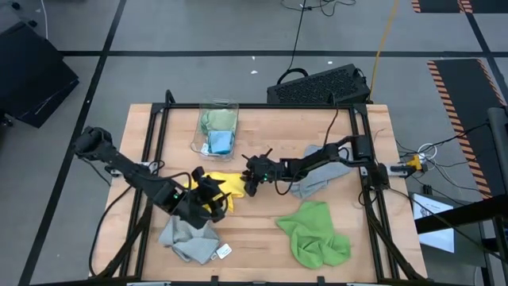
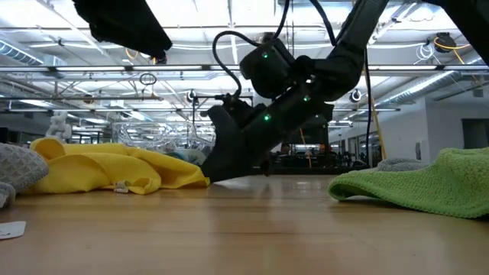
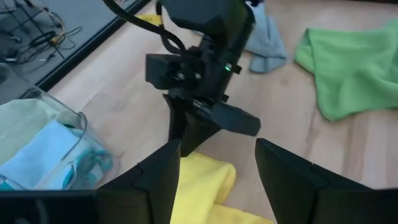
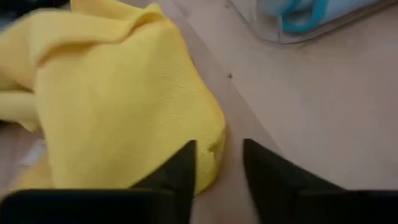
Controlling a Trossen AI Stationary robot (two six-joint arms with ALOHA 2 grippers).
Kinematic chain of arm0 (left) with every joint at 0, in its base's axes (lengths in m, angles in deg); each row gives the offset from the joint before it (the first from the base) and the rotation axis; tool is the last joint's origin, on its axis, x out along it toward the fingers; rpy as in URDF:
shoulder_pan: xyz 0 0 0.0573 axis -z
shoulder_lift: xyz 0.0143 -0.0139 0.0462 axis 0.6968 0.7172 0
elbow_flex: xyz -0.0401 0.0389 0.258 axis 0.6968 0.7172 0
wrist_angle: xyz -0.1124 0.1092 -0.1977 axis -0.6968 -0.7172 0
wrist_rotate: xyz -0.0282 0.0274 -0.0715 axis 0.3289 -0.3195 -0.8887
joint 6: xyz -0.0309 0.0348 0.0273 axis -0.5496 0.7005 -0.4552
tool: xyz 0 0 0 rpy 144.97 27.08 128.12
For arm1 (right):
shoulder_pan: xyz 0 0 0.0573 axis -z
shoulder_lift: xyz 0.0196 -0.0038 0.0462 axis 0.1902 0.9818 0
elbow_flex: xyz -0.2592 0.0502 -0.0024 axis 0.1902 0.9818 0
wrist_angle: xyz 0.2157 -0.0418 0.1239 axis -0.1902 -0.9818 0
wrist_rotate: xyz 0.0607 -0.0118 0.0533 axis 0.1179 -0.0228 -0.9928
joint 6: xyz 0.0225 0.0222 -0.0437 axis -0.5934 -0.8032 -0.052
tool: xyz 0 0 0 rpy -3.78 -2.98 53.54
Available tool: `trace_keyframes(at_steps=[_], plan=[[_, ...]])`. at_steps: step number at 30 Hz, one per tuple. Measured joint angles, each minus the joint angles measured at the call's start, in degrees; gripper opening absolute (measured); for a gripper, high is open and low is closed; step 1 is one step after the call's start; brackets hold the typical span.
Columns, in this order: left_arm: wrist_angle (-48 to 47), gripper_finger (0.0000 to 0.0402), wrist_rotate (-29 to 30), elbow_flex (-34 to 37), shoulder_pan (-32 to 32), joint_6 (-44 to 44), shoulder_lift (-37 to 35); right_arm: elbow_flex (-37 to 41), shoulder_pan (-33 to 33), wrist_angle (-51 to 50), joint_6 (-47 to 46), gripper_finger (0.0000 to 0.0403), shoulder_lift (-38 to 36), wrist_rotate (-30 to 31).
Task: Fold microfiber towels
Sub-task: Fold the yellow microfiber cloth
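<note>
While left fingers [image 3: 217, 180] gape over yellow towel [image 4: 112, 93] — right fingers [image 4: 217, 163] straddle its edge, unclenched.

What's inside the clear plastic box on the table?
The clear plastic bin holds two cloths: a pale green towel and a light blue towel. Anything underneath them is covered, so I can't tell.

Both arms are matte black with jointed segments, looping black cables, small green lights near the wrist, and wedge-shaped black fingers [image 3: 155, 180].
</note>
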Motion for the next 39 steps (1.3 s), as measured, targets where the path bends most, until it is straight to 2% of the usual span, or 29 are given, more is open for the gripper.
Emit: trace_keyframes(at_steps=[3, 5, 9, 15, 22, 27, 33, 37, 39], plan=[[1.12, 0.0211, 0.01, 0.0, -1.66, 0.05, 0.0, 0.02, -0.07, -0.12, 4.91, 0.0032, -0.17, 0.41], [2.86, 0.0211, 0.06, 0.0, -2.87, 0.45, 0.0, 0.07, -0.06, -1.74, 8.18, 0.0012, -1.15, 0.03], [6.99, 0.0211, 0.09, 0.0, -4.59, 1.71, 0.0, 0.31, -0.65, -10.19, 14.52, 0.0005, -7.09, -0.92], [12.15, 0.0211, 0.12, 0.0, -7.45, 7.42, 0.0, 0.17, -2.36, -24.7, 24.77, 0.0002, -21.41, -0.28], [20.95, 0.0212, -0.39, 0.0, -10.12, 16.54, 0.15, 0.97, -5.54, -35.79, 30.5, 0.0001, -37.07, -0.26], [34.32, 0.0212, -3.81, 0.0, -11.5, 28.65, 2.7, 4.96, -7.37, -34.95, 29.64, 0.0001, -44.84, -0.25], [52.2, 0.0212, -8.31, 0.0, -13.81, 42.51, 8.29, 9.89, -8.6, -28.34, 29.21, 0.0001, -48.27, 0.01], [56.53, 0.0212, -9.56, 0.0, -15.46, 45.21, 10.95, 9.94, -9.46, -28.88, 30.05, 0.0, -49.9, -0.23], [56.52, 0.0212, -13.27, 0.0, -16.52, 44.0, 11.94, 9.99, -10.22, -30.49, 30.82, 0.0, -51.46, -0.31]])
